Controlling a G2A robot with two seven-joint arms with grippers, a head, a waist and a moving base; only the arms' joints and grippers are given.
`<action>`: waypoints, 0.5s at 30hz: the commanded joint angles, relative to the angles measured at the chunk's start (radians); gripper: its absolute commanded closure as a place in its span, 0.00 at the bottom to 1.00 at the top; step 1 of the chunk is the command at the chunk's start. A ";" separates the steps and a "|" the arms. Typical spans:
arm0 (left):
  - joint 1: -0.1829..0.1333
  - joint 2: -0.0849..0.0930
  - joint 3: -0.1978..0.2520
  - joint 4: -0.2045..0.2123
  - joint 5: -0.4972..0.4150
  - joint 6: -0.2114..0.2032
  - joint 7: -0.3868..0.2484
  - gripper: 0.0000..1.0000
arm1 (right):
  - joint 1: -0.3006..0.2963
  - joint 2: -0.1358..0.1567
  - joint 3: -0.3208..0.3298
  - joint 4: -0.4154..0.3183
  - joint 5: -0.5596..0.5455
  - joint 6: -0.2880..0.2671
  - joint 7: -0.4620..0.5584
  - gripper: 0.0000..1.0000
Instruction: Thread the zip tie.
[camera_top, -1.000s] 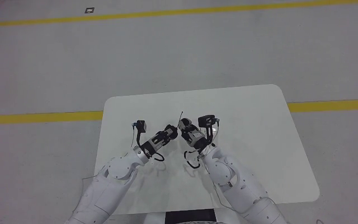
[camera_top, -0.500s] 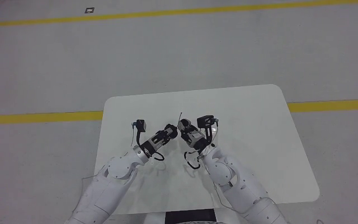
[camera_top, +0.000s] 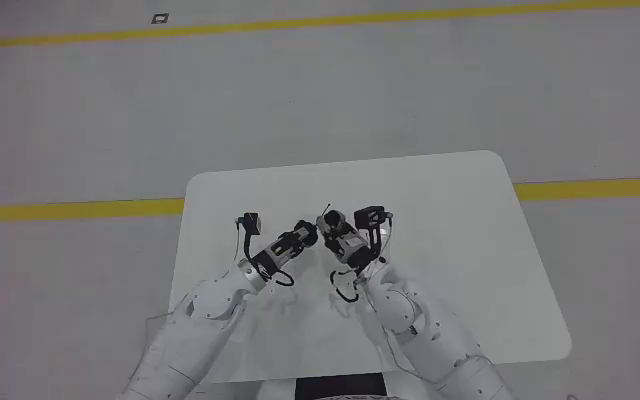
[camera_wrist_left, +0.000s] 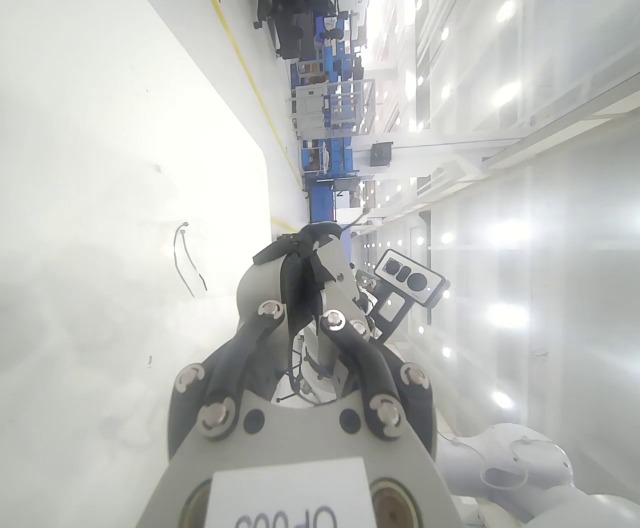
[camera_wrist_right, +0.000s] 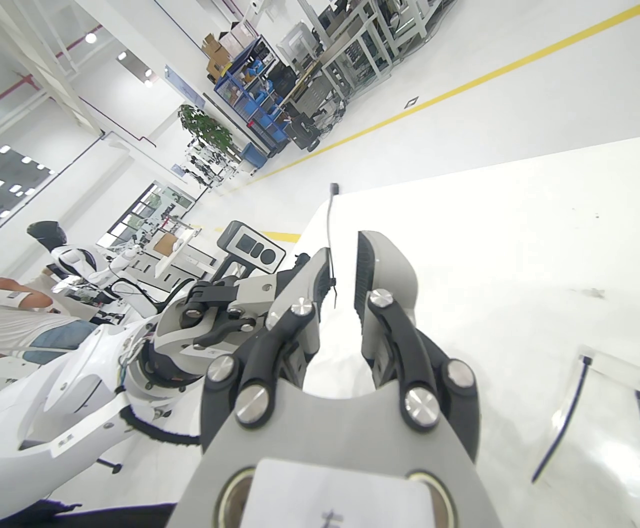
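Note:
A thin black zip tie (camera_top: 326, 211) stands almost upright over the middle of the white table (camera_top: 450, 200), where the two arms meet. My left gripper (camera_top: 311, 233) comes in from the left, and its fingers (camera_wrist_left: 300, 250) are shut with the pads pressed together on the tie's lower part. In the right wrist view the zip tie (camera_wrist_right: 330, 235) rises with its head on top and its pointed tail hanging down. There it stands between the spread fingers of my right gripper (camera_wrist_right: 342, 272), close to one pad and not pinched.
A second black zip tie (camera_wrist_left: 182, 250) lies bent on the table beyond the grippers. Another loose tie (camera_wrist_right: 565, 415) rests on the table beside my right gripper. The rounded table edge is near, with grey floor and yellow lines beyond.
The upright zip tie has tilted slightly to the right, and the right gripper has opened a little. The left arm has hardly moved.

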 joint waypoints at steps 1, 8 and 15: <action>0.000 0.000 0.001 -0.002 0.001 0.000 0.003 1.00 | -0.004 0.002 0.006 -0.007 -0.003 -0.002 -0.002 0.00; 0.004 -0.002 -0.003 -0.013 -0.005 0.000 0.027 1.00 | -0.025 0.010 0.034 -0.036 -0.019 -0.043 -0.033 0.00; 0.002 0.000 -0.018 -0.009 -0.012 0.000 0.025 1.00 | -0.031 0.013 0.040 -0.038 -0.022 -0.070 -0.036 0.00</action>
